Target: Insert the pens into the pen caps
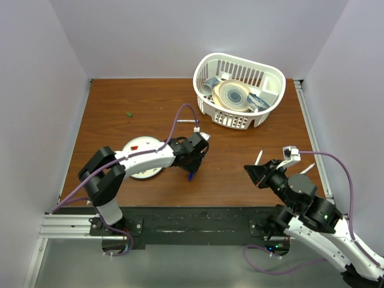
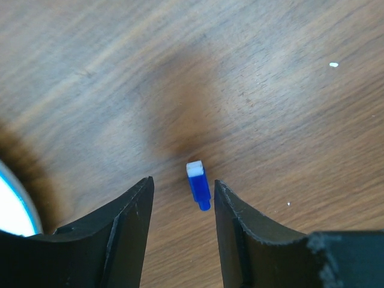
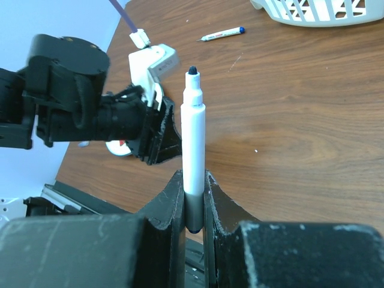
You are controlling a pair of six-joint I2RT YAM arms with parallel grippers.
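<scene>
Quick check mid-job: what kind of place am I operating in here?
Probably a lab robot test cell: a wooden tabletop boxed in by plain pale walls, an aluminium mounting rail at its near edge, and a white basket of dishes set out like a prop.

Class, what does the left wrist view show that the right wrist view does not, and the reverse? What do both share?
Only the left wrist view: a small blue plastic cap with a white end lying between the fingers of the open left hand. Only the right wrist view: a white-barrelled marker pen with a dark tip held upright in the shut right hand, a second thin pen lying farther off, and a white slotted plastic basket. Both: the brown wooden table.
</scene>
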